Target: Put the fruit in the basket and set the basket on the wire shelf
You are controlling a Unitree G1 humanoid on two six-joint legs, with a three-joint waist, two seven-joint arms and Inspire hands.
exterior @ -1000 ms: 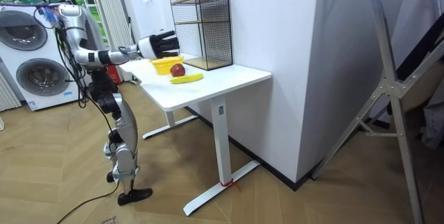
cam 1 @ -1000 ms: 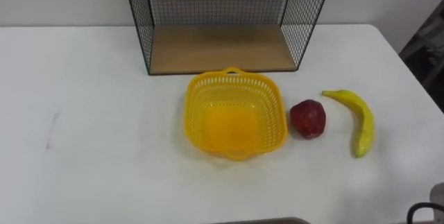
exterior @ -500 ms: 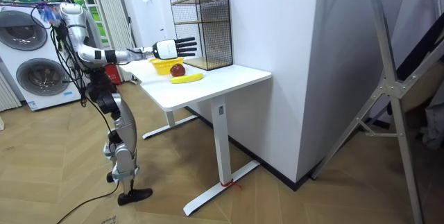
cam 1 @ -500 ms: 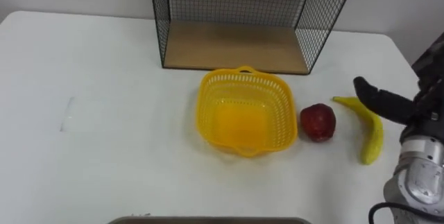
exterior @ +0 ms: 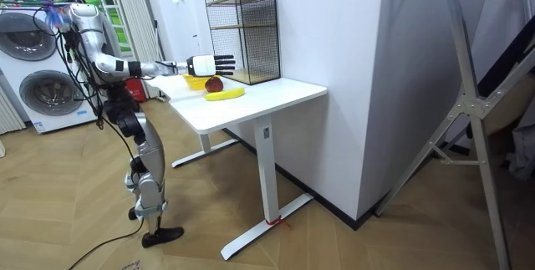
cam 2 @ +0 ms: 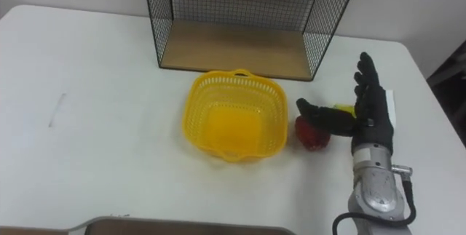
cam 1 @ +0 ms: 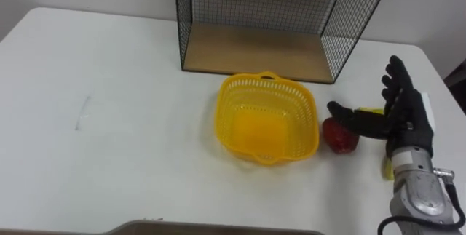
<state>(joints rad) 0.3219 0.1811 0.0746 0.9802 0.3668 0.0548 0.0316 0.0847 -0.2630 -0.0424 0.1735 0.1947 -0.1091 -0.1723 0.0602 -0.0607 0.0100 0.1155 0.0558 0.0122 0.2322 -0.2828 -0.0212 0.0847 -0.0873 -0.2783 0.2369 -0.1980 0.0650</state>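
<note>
A yellow plastic basket (cam 1: 268, 118) stands empty on the white table (cam 1: 109, 133), just in front of the black wire shelf (cam 1: 191, 24) with its wooden floor (cam 1: 255, 49). To the basket's right lies a red fruit (cam 1: 341, 139). Beyond it is a banana (exterior: 226, 94), mostly hidden in the eye views behind my right hand (cam 1: 406, 118). That hand is open, fingers straight and pointing away from me. Its thumb reaches left over the top of the red fruit. Whether it touches the fruit I cannot tell.
The table's right edge (cam 1: 448, 82) runs close beside my right hand. In the room view I stand at the table's end on the room view's left, with washing machines (exterior: 38, 86) behind me. A white wall backs the shelf.
My right hand has come in from the right, over the banana, and its thumb now lies above the red fruit. The camera has shifted a little; basket and fruit lie as before.
</note>
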